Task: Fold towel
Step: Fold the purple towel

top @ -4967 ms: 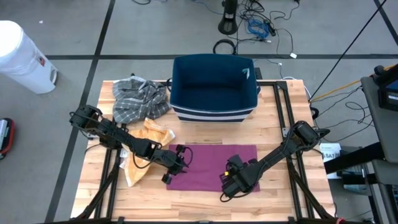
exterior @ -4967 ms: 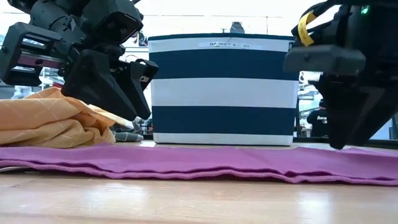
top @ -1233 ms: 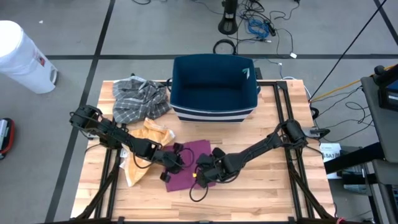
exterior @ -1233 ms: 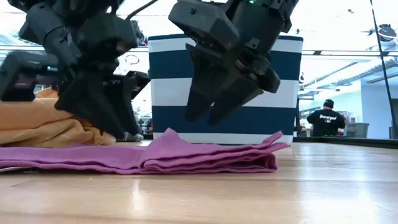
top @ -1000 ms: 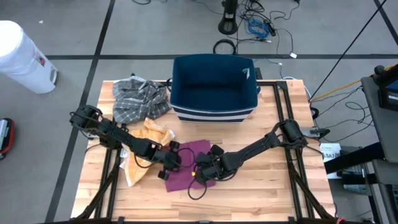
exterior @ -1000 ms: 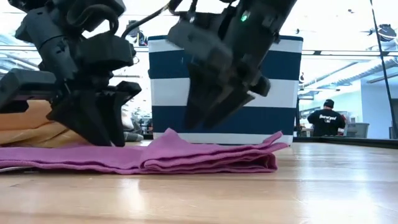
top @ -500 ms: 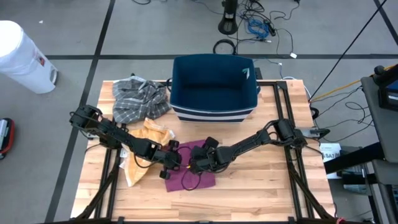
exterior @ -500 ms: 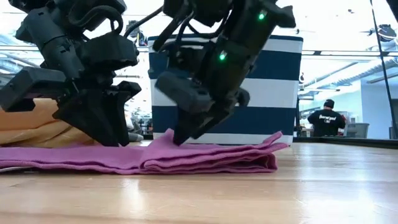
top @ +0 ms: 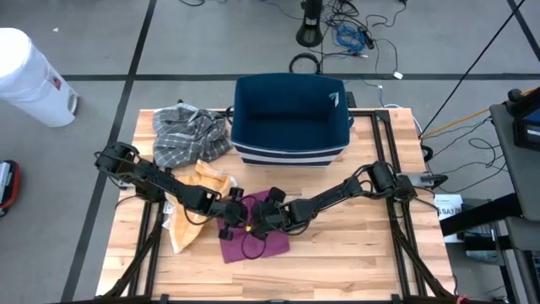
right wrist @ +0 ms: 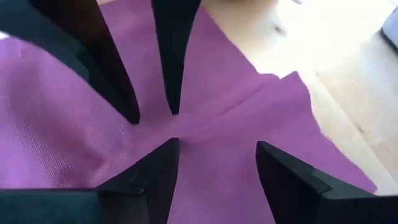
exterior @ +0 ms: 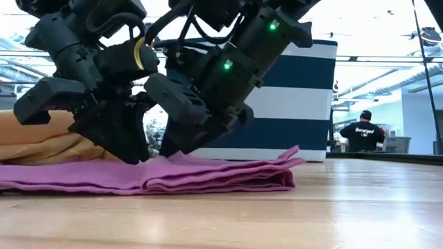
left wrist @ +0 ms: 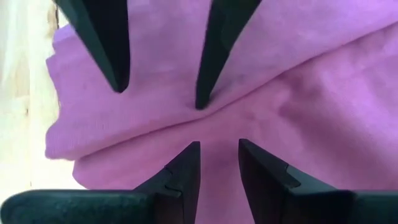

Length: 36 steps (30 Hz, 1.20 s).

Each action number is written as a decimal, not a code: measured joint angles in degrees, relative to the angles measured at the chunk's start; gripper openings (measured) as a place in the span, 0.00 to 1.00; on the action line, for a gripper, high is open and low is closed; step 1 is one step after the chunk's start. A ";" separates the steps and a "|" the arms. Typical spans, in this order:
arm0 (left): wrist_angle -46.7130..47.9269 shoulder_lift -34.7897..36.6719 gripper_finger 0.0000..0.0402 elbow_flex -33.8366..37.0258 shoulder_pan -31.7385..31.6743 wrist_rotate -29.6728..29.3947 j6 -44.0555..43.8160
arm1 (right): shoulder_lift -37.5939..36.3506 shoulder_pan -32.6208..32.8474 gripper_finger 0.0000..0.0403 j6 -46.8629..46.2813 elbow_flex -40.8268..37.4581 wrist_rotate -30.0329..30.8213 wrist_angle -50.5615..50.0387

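The purple towel (top: 268,241) lies folded in layers on the wooden table, near its middle front. Both grippers meet over its left part. My left gripper (top: 234,215) comes from the left, slanting down, and its fingers stand a little apart on the cloth (left wrist: 217,146). My right gripper (top: 256,221) comes from the right, slanting down, and is about half open (right wrist: 214,148). Its tips face the left gripper's tips across a crease (right wrist: 205,121). In the low view both grippers (exterior: 131,155) (exterior: 173,149) reach down to the towel (exterior: 228,176). My left gripper sets its two parted fingertips (left wrist: 191,152) on the towel's top layer beside a fold edge, slanting down from the table's left. Flat cloth shows between the fingers; nothing is pinched. My right gripper's open fingertips (right wrist: 168,152) are down at the towel's upper layer by the crease, slanting from the right. I cannot tell whether they touch it.
A blue-and-white striped basket (top: 291,118) stands at the far middle. A grey plaid cloth (top: 190,135) lies at the far left and an orange cloth (top: 198,207) just left of the towel. Bare wood (top: 363,253) lies to the right. A white bin (top: 29,76) stands off the table.
My right gripper has gone toward the table's left and down onto the towel, rolling as it went and staying open. The towel's right part has been folded over to the left, and its right end now lies well to the left.
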<state>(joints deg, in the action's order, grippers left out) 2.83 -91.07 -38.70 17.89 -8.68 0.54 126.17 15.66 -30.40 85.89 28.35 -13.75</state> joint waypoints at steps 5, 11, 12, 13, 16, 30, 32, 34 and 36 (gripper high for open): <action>0.15 0.00 0.29 0.00 -0.47 0.04 0.35 | 0.00 -0.34 0.50 -0.48 0.00 -1.44 -0.75; 0.17 0.00 0.29 0.00 -1.08 0.03 0.33 | 0.29 -0.91 0.50 -0.61 0.00 -1.86 0.57; 0.15 0.00 0.29 0.00 -1.11 0.03 0.33 | 0.40 -1.01 0.50 -0.57 -0.01 -2.36 0.44; 0.18 0.00 0.29 0.00 -1.09 0.03 0.30 | 0.44 -1.01 0.50 -0.51 -0.02 -2.93 0.19; 0.26 0.00 0.29 0.00 -1.02 0.03 0.22 | 0.12 -0.25 0.50 0.14 -0.02 -3.19 -1.21; -3.52 -0.02 0.29 0.00 -1.00 -0.13 1.53 | -1.45 1.95 0.50 -2.95 0.10 -7.48 -11.39; -3.94 -0.02 0.29 -0.16 -0.86 -0.71 1.55 | -1.55 1.99 0.50 -4.06 0.13 -7.10 -13.97; -3.76 -0.02 0.29 -0.55 -0.85 -0.98 1.67 | -1.65 2.09 0.50 -4.58 0.20 -7.15 -15.96; -3.82 -0.02 0.29 -0.63 -0.85 -1.04 1.70 | -1.74 2.40 0.50 -5.39 0.22 -7.82 -17.93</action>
<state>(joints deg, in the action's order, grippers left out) -0.99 -91.09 -39.33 17.04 -9.72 2.24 124.43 18.06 -35.79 86.11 20.52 -31.68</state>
